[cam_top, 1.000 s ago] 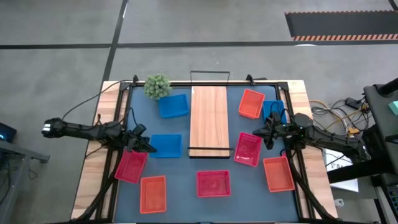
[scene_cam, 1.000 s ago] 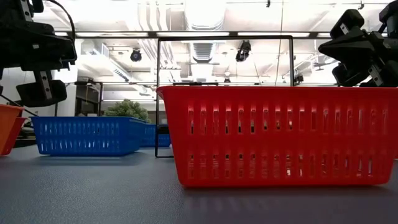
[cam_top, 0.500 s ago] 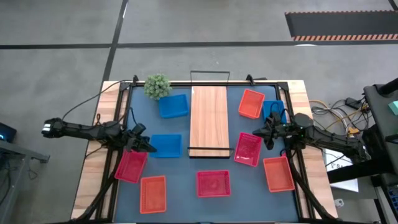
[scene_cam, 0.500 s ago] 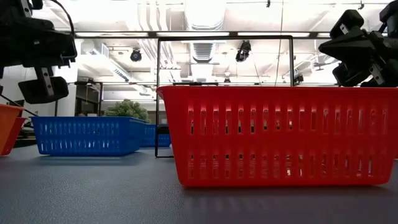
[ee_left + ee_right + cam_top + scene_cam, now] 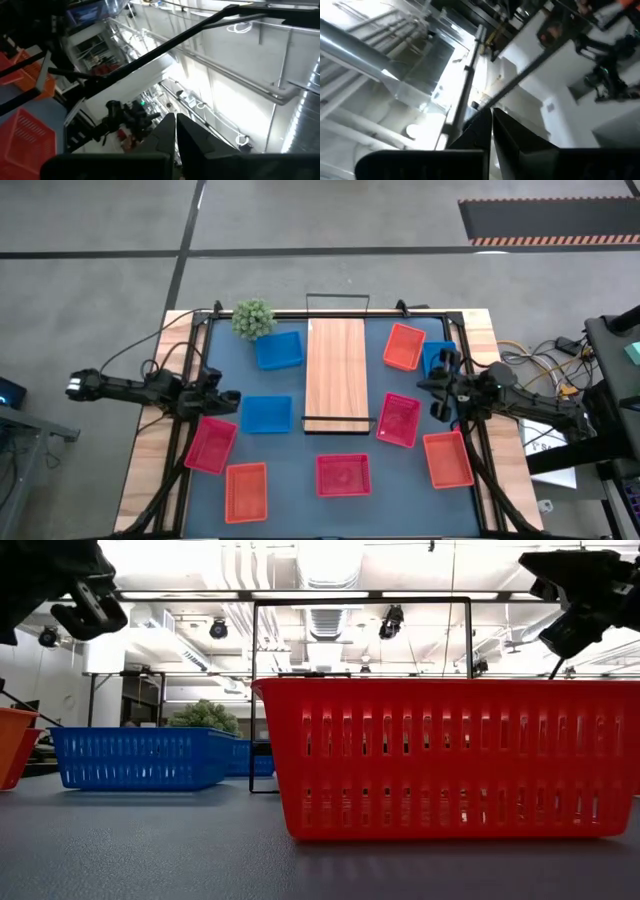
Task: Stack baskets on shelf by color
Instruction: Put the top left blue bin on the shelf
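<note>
High view shows me the whole bench from above, so I start there. On the left side, my left gripper hangs over the mat, just beside a blue basket and above a pink basket. It holds nothing. In the left wrist view the two dark fingers sit pressed together, so they look closed.

Below the pink one lies an orange basket. Up by the green plant ball sits another blue basket.

In the middle is the wooden shelf. It is bare, with no basket on it. I think the baskets are spread out on both sides so that each arm can reach its own ones and bring them to the shelf.

Below the shelf sits a red basket. Right of the shelf are an orange-red basket, a pink-red basket, a third blue basket partly hidden by the arm, and one more orange basket.

My right gripper hangs between the pink-red one and that blue one. It holds nothing too. In the right wrist view its fingers also look closed.

I think the sorting has not started, because no two baskets are stacked.
</note>
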